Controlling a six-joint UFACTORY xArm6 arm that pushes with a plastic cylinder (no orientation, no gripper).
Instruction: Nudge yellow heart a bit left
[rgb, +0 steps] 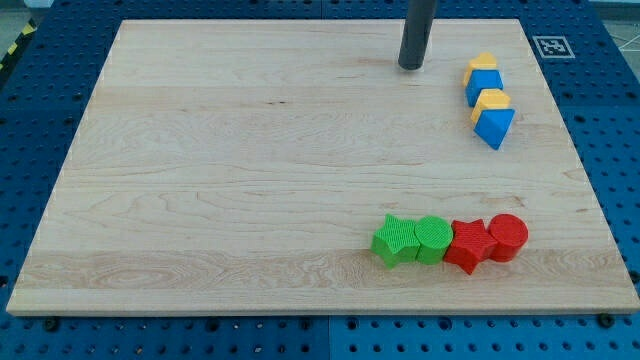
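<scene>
Two yellow blocks sit at the view's upper right in a tight column with two blue ones. The upper yellow block (484, 63) has a rounded top, like a heart. Below it are a blue cube (484, 86), then the lower yellow block (491, 100), which looks like a hexagon, then a blue triangle (494, 127). My tip (411, 66) rests on the board to the left of the upper yellow block, about a block's width away, touching nothing.
A row of touching blocks lies near the view's bottom right: green star (396, 241), green cylinder (433, 238), red star (468, 246), red cylinder (507, 237). The wooden board (220, 180) ends close to the right of the yellow and blue column.
</scene>
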